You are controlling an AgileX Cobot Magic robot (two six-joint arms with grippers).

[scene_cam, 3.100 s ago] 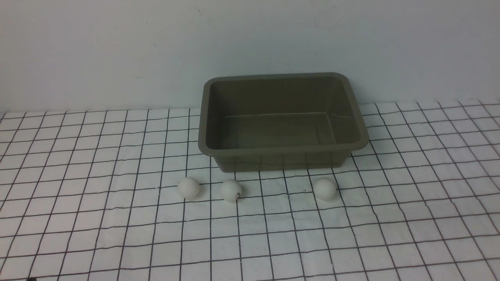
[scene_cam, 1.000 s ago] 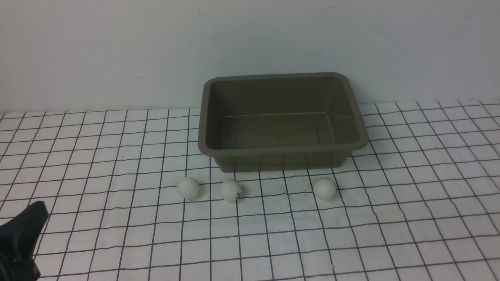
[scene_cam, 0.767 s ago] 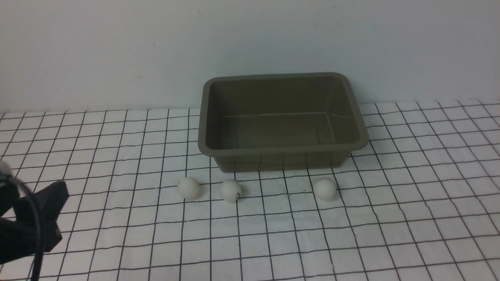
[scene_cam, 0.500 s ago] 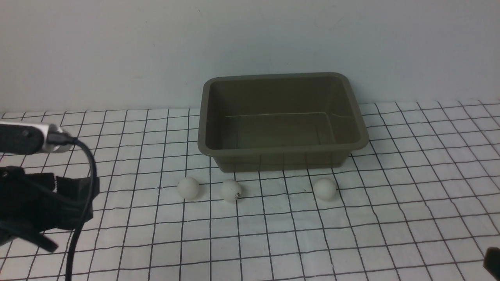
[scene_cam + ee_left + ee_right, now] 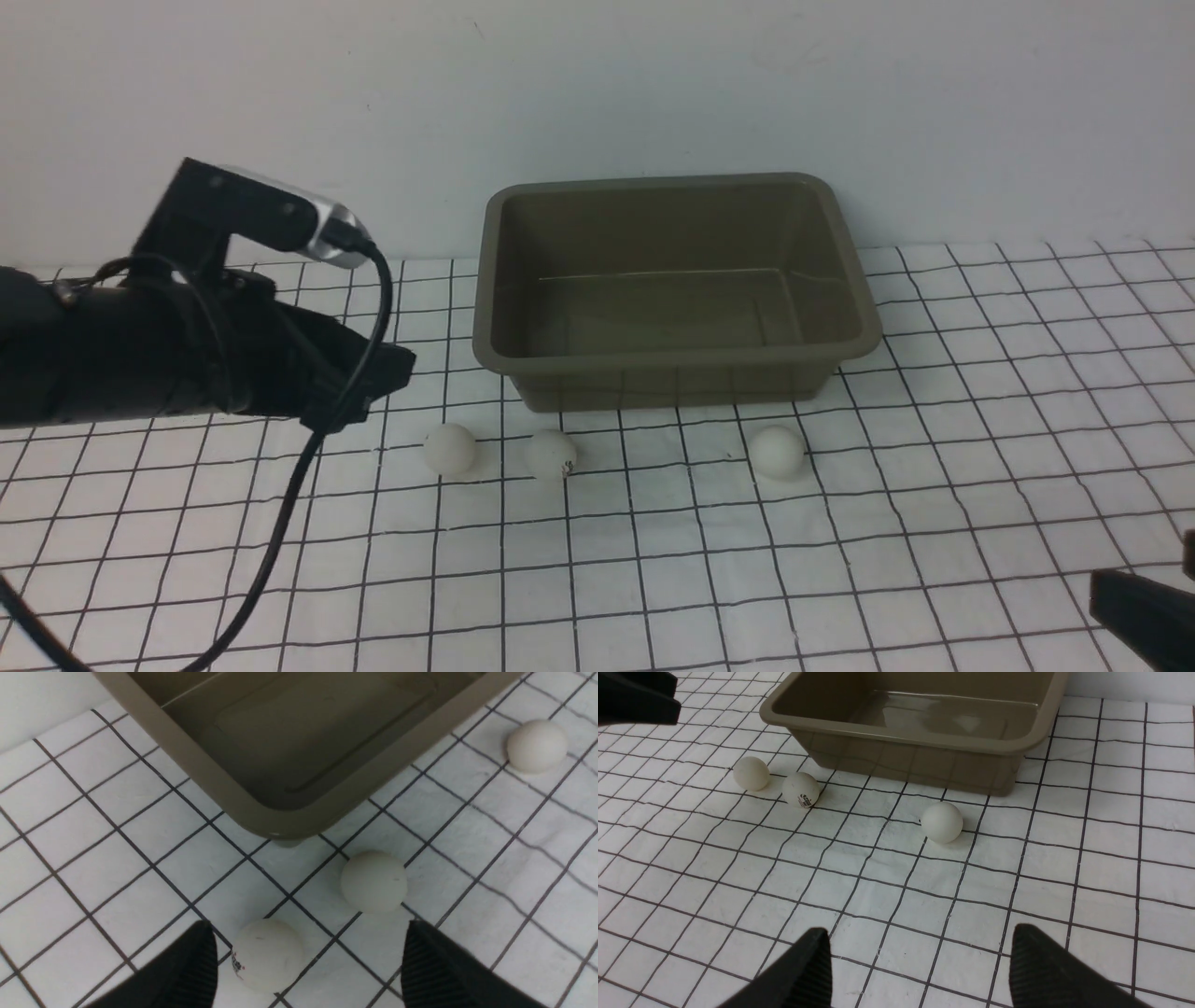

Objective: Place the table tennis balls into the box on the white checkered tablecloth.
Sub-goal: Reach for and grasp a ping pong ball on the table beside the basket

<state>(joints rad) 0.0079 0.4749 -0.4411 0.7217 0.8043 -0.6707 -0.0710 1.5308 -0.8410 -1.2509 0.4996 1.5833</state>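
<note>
Three white table tennis balls lie in a row on the white checkered tablecloth (image 5: 653, 579), just before the olive-green box (image 5: 672, 364): left ball (image 5: 451, 448), middle ball (image 5: 552, 455) with a dark mark, right ball (image 5: 778, 452). The box is empty. My left gripper (image 5: 397, 366) hovers left of and above the left ball. In the left wrist view it (image 5: 308, 928) is open, with the nearest ball (image 5: 267, 954) showing between its fingers and another ball (image 5: 373, 882) beyond. My right gripper (image 5: 920, 932) is open and empty, well short of the right ball (image 5: 942, 822).
A plain pale wall stands right behind the box. The left arm's black cable (image 5: 280, 523) hangs down to the cloth at the front left. Only a tip of the right gripper (image 5: 1134, 607) shows at the front right corner.
My left arm has come in from the lower left and moved up and right towards the left ball. The right gripper's tip has entered at the lower right. Balls and box have not moved.
</note>
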